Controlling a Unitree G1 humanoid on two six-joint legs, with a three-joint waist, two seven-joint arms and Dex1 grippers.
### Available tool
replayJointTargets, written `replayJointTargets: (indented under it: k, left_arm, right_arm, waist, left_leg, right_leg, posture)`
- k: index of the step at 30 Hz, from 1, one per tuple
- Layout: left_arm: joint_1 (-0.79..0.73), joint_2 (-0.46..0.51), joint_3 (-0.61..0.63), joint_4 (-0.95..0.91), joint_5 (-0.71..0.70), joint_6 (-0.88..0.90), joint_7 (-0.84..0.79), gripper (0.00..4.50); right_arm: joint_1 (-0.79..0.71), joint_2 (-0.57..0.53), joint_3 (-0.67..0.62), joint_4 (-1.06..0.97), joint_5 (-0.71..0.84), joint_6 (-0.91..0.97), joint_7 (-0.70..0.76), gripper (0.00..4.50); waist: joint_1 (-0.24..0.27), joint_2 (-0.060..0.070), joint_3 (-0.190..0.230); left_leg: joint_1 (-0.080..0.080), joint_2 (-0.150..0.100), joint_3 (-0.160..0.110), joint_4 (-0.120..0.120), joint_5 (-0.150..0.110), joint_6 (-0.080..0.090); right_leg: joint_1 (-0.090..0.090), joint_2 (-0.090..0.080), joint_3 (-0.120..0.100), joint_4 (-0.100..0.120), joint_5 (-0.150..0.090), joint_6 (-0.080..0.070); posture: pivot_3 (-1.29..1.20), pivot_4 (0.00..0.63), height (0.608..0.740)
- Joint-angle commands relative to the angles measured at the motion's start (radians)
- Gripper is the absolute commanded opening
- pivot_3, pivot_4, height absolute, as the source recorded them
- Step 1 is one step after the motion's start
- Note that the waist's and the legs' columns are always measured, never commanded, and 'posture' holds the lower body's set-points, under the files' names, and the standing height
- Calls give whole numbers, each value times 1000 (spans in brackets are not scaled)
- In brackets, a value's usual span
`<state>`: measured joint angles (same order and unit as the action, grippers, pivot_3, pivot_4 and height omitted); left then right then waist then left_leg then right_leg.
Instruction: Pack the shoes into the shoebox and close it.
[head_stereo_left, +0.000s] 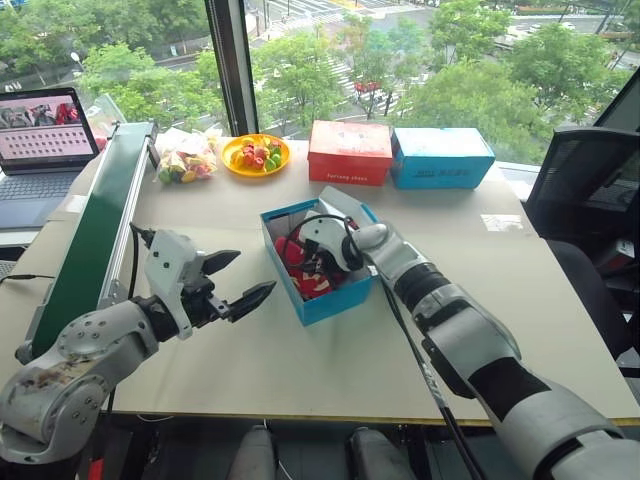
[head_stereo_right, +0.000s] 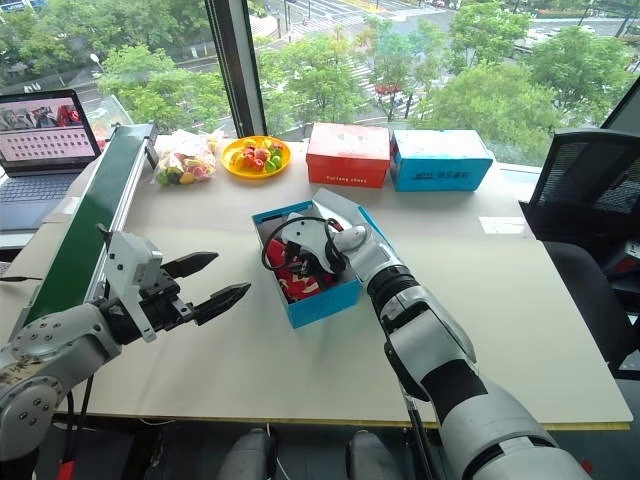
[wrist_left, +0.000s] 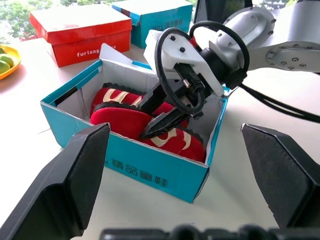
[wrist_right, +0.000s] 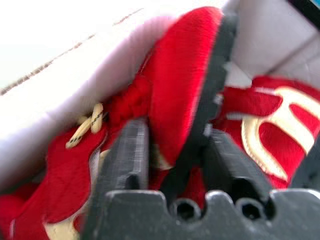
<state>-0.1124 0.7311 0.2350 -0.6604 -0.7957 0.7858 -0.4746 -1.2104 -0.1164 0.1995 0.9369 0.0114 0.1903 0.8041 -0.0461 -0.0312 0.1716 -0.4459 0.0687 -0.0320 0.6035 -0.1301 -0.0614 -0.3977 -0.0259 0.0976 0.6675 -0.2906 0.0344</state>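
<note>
Near the counter's (head_stereo_left: 300, 370) middle sat the blue shoebox (wrist_left: 150, 170), lid raised, both red shoes (wrist_left: 125, 120) lying inside on their sides. Over its right end reached the right gripper (wrist_left: 167, 112), fingers (wrist_right: 125, 155) dipped among the shoes and straddling one red sole edge, whether clamped or slack, cannot tell. Left of the box, apart from it, hovered the left gripper (head_stereo_left: 240, 280), fingers spread, empty.
</note>
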Motion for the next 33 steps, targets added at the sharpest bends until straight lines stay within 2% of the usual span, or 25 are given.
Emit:
replayJointTargets:
  k: [1, 5, 9, 11, 12, 14, 15, 19, 22, 24, 25, 29, 33]
  left_arm:
    - [-34, 38, -22, 15, 36, -29, -55, 4500]
    - [-85, 83, -50, 88, 81, -62, -142, 4500]
    - [-165, 106, -78, 185, 112, -97, -229, 4500]
    - [-224, 117, -101, 259, 137, -123, -282, 4500]
    - [-250, 122, -113, 293, 149, -136, -311, 4500]
    - [-301, 122, -134, 361, 172, -160, -358, 4500]
    - [-331, 118, -145, 398, 182, -168, -379, 4500]
    - [-415, 100, -171, 482, 184, -170, -449, 4500]
    - [-446, 102, -190, 486, 199, -168, -479, 4500]
    - [-461, 114, -196, 471, 194, -139, -498, 4500]
    - [-466, 119, -196, 464, 191, -126, -505, 4500]
    - [-526, 167, -138, 428, 126, -36, -529, 4500]
    - [-534, 263, -85, 395, 102, 22, -552, 4500]
  right_arm:
    - [-32, -71, -135, -266, 133, 213, 18, 4429]
    - [87, -226, -162, -656, 257, 523, 117, 4429]
    - [282, -504, -96, -1010, 317, 668, 279, 4429]
    - [385, -648, -131, -1128, 350, 748, 308, 4429]
    - [434, -699, -155, -1170, 365, 780, 310, 4041]
    - [544, -776, -202, -1230, 385, 825, 298, 3703]
    - [625, -808, -226, -1259, 386, 828, 288, 3331]
    - [859, -791, -307, -1325, 401, 864, 193, 1942]
    - [968, -676, -324, -1289, 382, 796, 78, 983]
    - [987, -552, -328, -1216, 348, 719, -40, 218]
    - [992, -517, -320, -1193, 335, 694, -70, 33]
    - [1000, -376, -301, -1030, 304, 532, -145, 33]
    - [948, -300, -291, -834, 265, 372, -177, 33]
  waist:
    - [3, 0, 0]
    - [17, 0, 0]
    - [39, 0, 0]
    - [35, 2, 1]
    - [33, 2, 1]
    - [27, 2, 1]
    - [23, 2, 1]
    - [14, 1, 1]
    - [5, 1, 1]
    - [0, 0, 0]
    - [-2, 0, 0]
    - [1, 0, 1]
    - [-1, 1, 1]
  left_leg:
    - [0, 0, 0, -1, 0, 0]
    - [-2, 0, 0, -2, 0, 0]
    - [-3, 0, 1, -2, 0, 0]
    - [-4, 0, 2, -1, 0, 0]
    - [-6, 0, 2, 0, 0, 0]
    - [-6, 0, 2, 0, 0, 0]
    - [-5, 0, 2, 0, 0, 0]
    - [-5, 0, 2, 1, -1, 2]
    - [-6, 0, 2, 3, -1, 2]
    - [-5, 0, 2, 4, -1, 2]
    - [-5, 0, 2, 5, -1, 2]
    - [-5, 0, 2, 6, -1, 2]
    - [-5, 0, 2, 5, -1, 2]
  right_leg:
    - [-1, 0, 0, 0, 0, 0]
    - [-2, 0, 0, -1, 0, 0]
    - [-3, -1, -1, -3, -1, 0]
    - [-5, -1, 0, -2, -1, 0]
    - [-6, -1, 0, -2, -1, 0]
    - [-6, -1, 1, -1, -1, 0]
    - [-6, -1, 1, -1, -1, 0]
    - [-5, 0, 1, -1, -2, 1]
    - [-5, 0, 2, -1, -2, 1]
    - [-5, 0, 2, 0, -2, 2]
    - [-4, 1, 2, 1, -3, 3]
    - [-5, 1, 2, 4, -4, 7]
    - [-5, 1, 2, 4, -5, 7]
  posture:
    - [0, 150, 739]
    - [0, 150, 739]
    - [0, 150, 739]
    - [0, 150, 739]
    - [0, 150, 739]
    - [0, 150, 739]
    - [0, 150, 739]
    - [0, 150, 739]
    - [0, 150, 739]
    - [0, 150, 739]
    - [0, 150, 739]
    - [0, 150, 739]
    - [0, 150, 739]
